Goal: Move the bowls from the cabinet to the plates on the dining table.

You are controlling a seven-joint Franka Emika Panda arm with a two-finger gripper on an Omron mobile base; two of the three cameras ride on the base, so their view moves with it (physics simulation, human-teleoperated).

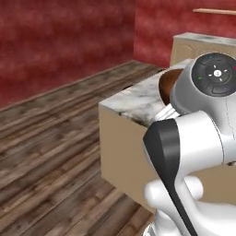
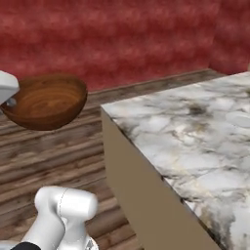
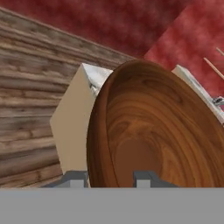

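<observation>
Hand view: tool (image 3: pixel 111 178) clamped on bowl (image 3: pixel 157 131) rim; dining table (image 2: pixel 195 136) corner just beyond.

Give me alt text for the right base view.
A glossy reddish-brown wood-grain bowl hangs in the air at left, off the corner of a white-grey marble-topped island with tan sides. Wood plank floor and a red wall lie behind.
</observation>
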